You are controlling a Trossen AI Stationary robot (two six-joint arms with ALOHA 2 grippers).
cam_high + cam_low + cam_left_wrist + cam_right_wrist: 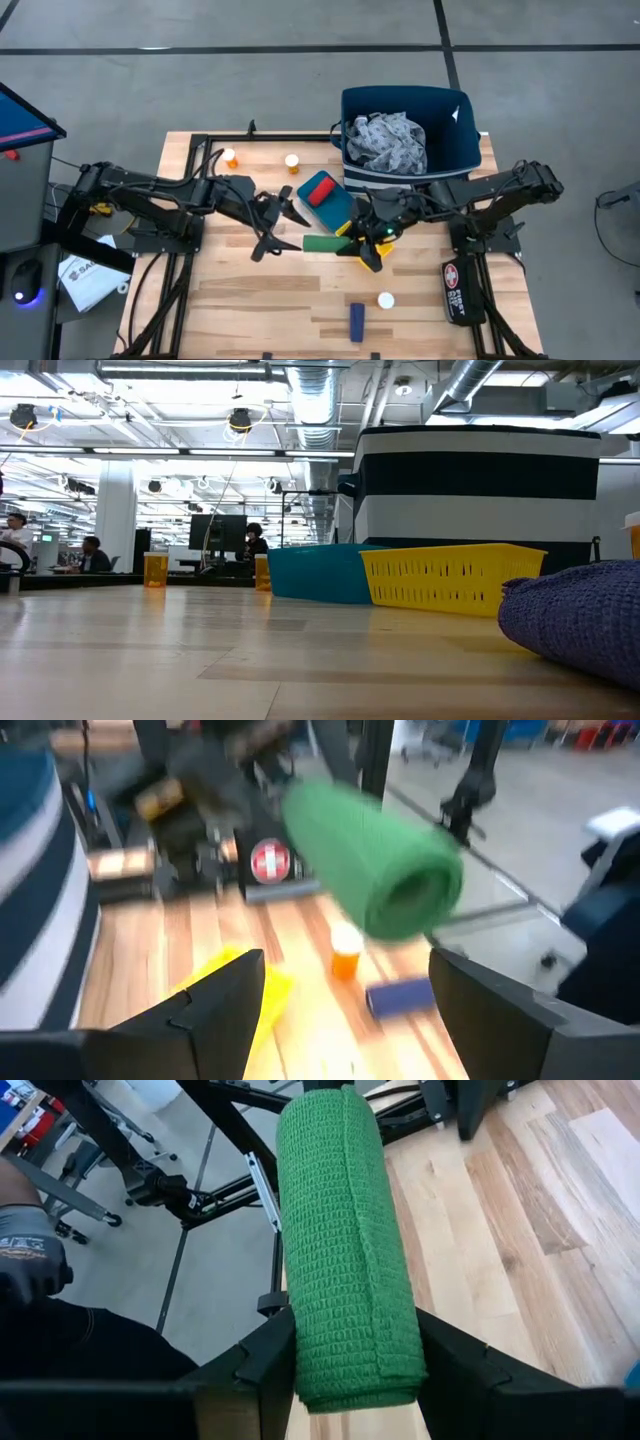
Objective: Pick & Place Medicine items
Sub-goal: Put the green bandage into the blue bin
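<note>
Right gripper (350,1380) clamps green roll (345,1240) beside blue tray (325,192); left gripper (272,225) gapes empty; roll may slip sideways.

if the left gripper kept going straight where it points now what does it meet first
Most likely the green roll, which the right gripper holds just beyond the left gripper's open jaws. Depth is unclear; past it lie an orange bottle and a blue item.
</note>
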